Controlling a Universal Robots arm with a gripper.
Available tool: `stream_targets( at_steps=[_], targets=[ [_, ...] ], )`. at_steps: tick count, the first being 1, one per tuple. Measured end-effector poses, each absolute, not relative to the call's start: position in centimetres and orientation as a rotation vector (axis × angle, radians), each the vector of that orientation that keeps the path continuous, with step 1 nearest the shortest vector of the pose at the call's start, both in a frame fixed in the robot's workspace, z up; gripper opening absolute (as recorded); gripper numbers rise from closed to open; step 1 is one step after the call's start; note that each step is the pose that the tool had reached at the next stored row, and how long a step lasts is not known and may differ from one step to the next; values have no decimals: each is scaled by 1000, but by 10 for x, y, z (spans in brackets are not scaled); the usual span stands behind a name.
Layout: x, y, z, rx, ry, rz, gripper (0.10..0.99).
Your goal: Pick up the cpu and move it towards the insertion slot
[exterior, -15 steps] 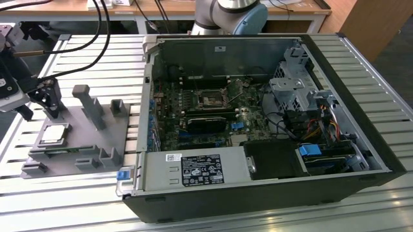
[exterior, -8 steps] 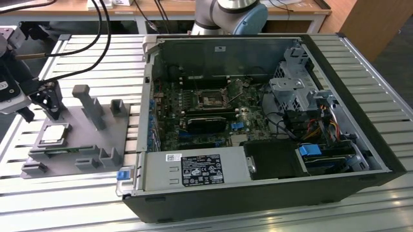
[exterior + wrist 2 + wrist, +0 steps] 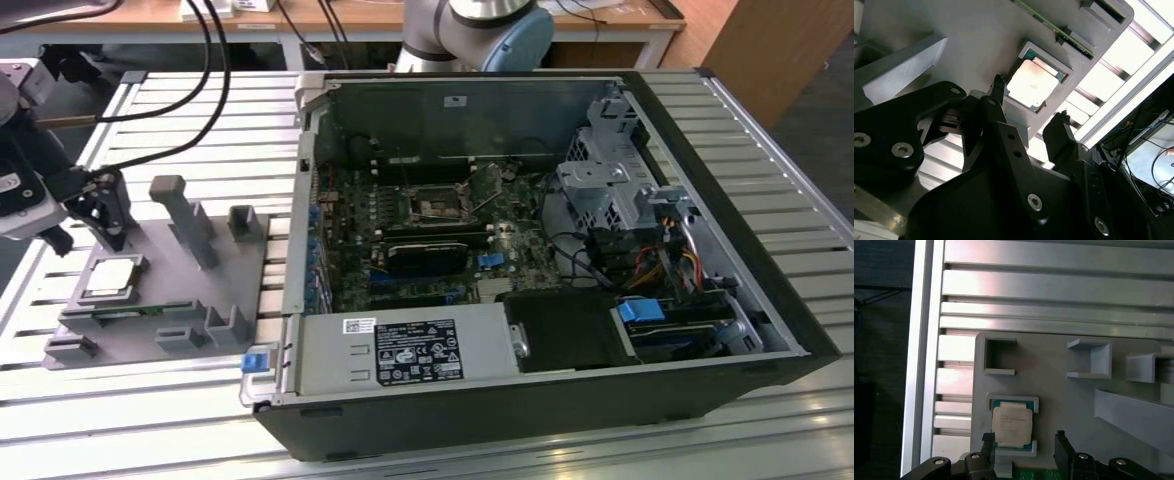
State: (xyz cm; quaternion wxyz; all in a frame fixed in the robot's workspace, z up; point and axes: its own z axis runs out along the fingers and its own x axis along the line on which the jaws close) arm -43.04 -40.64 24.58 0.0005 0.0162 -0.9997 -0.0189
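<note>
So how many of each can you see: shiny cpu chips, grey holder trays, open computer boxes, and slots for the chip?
cpu: 1
grey fixture: 1
open computer case: 1
insertion slot: 1
Total: 4

The cpu (image 3: 1012, 426) is shining dull silver metal on top, rimmed blue-green. The grey fixture (image 3: 1054, 400) holding it is looking like matt, smooth plastic. The ribbed metal table (image 3: 1054, 295) is gleaming glossy, and my black fingers (image 3: 1062, 450) are showing matt.
</note>
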Motion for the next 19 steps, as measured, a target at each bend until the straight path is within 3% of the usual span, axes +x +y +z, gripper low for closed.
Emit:
stream_targets(
  at_steps=[19],
  targets=[
    [-431, -410, 233, 51, -3140, -60, 588]
  ],
)
